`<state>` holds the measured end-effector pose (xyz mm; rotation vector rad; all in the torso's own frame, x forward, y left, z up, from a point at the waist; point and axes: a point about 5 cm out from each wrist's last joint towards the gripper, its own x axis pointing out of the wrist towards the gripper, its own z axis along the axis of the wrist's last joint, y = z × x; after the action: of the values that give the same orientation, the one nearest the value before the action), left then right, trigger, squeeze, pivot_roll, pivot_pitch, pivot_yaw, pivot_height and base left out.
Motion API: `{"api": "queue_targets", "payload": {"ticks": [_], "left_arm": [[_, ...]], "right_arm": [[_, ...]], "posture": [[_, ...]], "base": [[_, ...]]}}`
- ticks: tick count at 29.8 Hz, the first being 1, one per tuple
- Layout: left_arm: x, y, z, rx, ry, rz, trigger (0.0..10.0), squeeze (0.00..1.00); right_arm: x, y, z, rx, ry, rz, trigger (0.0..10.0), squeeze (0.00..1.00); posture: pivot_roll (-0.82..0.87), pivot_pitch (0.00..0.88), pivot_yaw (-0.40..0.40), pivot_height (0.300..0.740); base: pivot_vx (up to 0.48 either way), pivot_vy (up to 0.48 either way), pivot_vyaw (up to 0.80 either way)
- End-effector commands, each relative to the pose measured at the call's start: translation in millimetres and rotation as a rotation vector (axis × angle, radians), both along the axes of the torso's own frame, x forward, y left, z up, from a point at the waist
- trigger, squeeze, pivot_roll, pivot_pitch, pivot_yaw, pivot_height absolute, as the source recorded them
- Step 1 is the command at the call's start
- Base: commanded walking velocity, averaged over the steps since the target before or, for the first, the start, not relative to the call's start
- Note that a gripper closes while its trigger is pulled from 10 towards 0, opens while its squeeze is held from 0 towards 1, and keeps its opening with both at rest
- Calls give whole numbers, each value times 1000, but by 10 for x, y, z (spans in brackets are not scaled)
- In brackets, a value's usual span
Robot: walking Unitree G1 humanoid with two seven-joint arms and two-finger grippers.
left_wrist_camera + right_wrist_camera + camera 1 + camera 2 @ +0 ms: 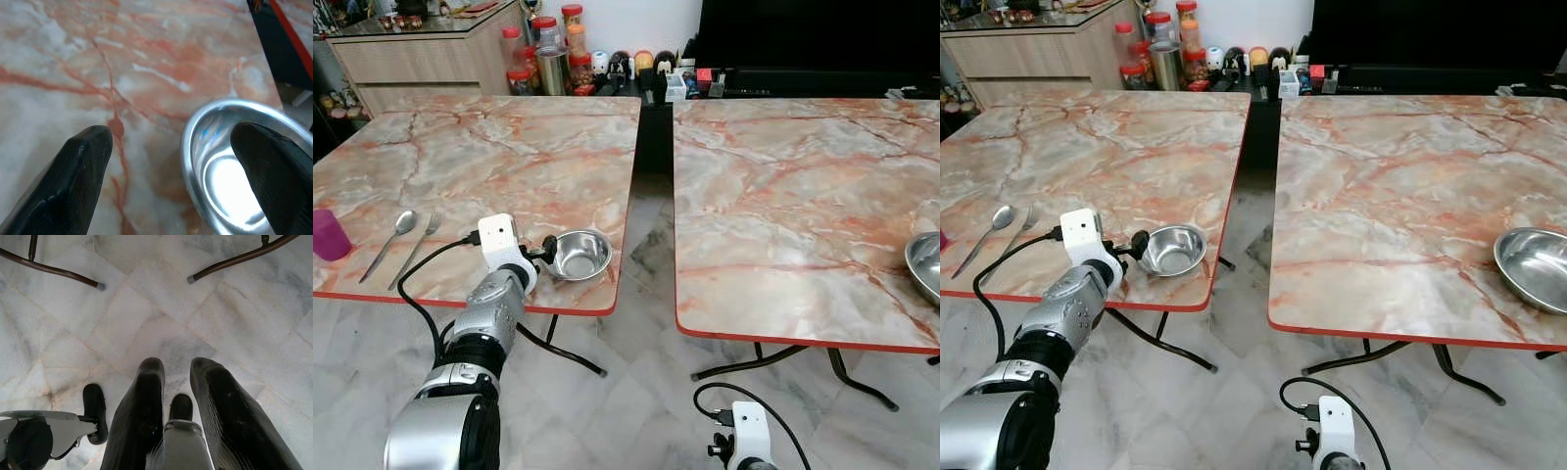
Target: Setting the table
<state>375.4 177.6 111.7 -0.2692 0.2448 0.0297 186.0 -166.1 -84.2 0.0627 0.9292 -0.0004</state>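
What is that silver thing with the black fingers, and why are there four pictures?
It is a robot's arm. The two wide pictures come from cameras in the robot's head, looking down at two marble-patterned tables. The other two pictures come from small cameras on its wrists.

The left gripper is reaching over the table's near edge to a small shiny bowl. In the left wrist picture its fingers are spread open, one on each side of the bowl's rim, so it is not squeezing the bowl.

Also on that table lie a spoon and a fork side by side, and a purple cup. A bigger bowl sits on the other table.

The right gripper hangs low, pointing at the floor, holding nothing.
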Motion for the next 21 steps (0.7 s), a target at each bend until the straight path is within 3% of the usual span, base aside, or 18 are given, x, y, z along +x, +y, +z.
{"api": "queue_targets", "payload": {"ticks": [1, 15, 21], "left_arm": [[14, -26, -20, 2, 37, -21, 10000, 0], [23, -127, -54, -4, 62, -36, 10000, 0], [8, -252, -123, -44, 112, -68, 10000, 0]], "right_arm": [[-3, -3, 0, -6, -2, 7, 10000, 0], [-13, 0, -4, -6, -1, 5, 10000, 0], [-6, 7, -1, -4, -4, 5, 10000, 0]], "posture": [[12, 0, 40, 740], [3, 0, 46, 740], [-1, 0, 51, 740]], "base": [[0, 0, 0], [0, 0, 0], [0, 0, 0]]}}
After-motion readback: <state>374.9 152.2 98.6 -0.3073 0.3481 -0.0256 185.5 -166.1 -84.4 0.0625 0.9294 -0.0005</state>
